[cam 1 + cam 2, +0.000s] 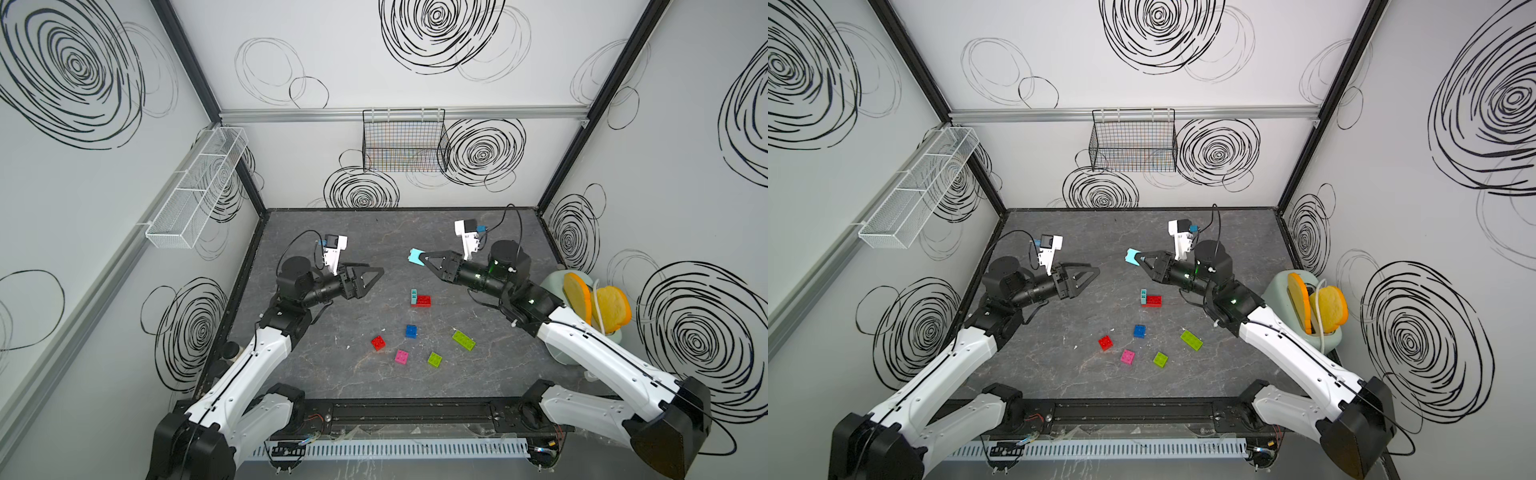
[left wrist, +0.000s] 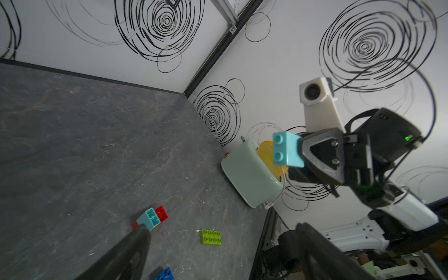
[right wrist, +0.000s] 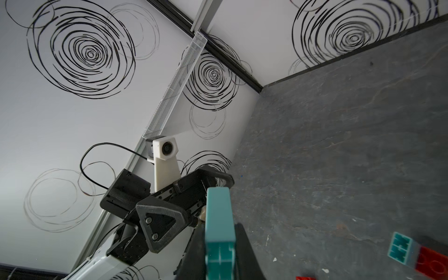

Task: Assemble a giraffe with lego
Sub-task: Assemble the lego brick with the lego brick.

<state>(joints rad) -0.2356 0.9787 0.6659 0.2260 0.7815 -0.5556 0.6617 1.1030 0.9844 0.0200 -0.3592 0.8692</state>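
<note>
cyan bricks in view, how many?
2. One cyan brick is held by the right gripper above the table; the second cyan brick sits on one end of a red brick. Nothing seems hidden.

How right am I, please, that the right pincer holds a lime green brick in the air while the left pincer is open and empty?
Not quite: the brick in the right pincer is light cyan, not lime green, as the left wrist view shows. The left pincer is open and empty.
</note>
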